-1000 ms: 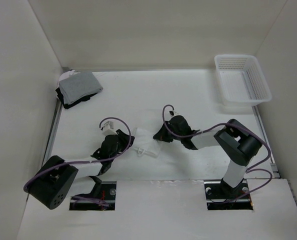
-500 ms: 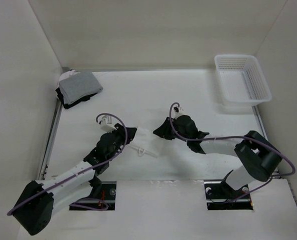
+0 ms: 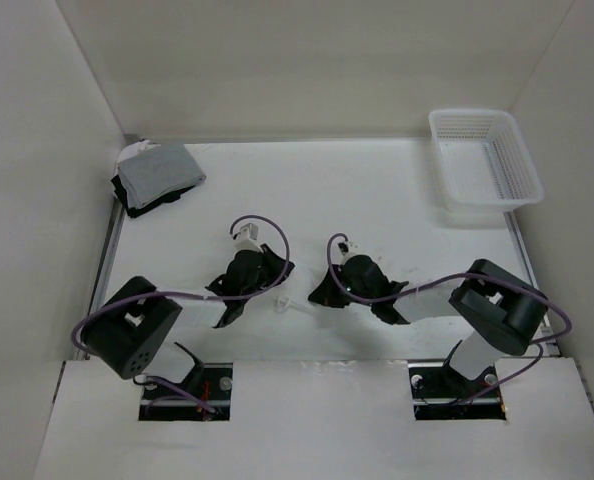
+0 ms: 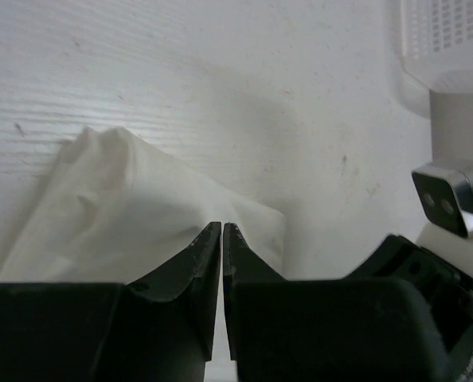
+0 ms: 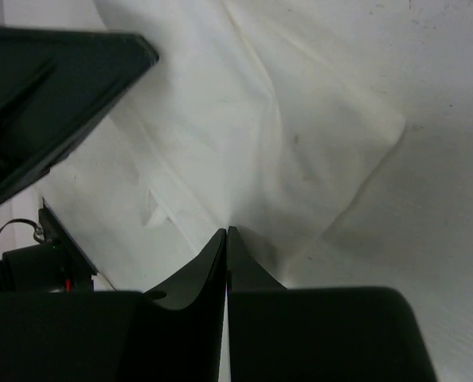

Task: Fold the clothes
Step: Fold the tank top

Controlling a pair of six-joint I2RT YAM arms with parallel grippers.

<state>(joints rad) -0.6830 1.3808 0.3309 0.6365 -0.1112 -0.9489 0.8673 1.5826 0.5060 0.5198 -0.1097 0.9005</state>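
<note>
You had soft, even overhead light; the white worktop (image 3: 377,200) looked bright, without glare, with faint shadows under the arms. Up close, the left pincer (image 4: 222,231) and right pincer (image 5: 226,235) were dark, soft-edged silhouettes.

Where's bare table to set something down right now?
Open: the back-centre tabletop between the gray-and-black clothes pile and the white mesh basket, and the left strip in front of that pile. Crowded: mid-table, where the left pincer and right pincer meet at the white garment.

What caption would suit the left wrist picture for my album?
Left end effector pinched shut on the white garment on the table.
</note>
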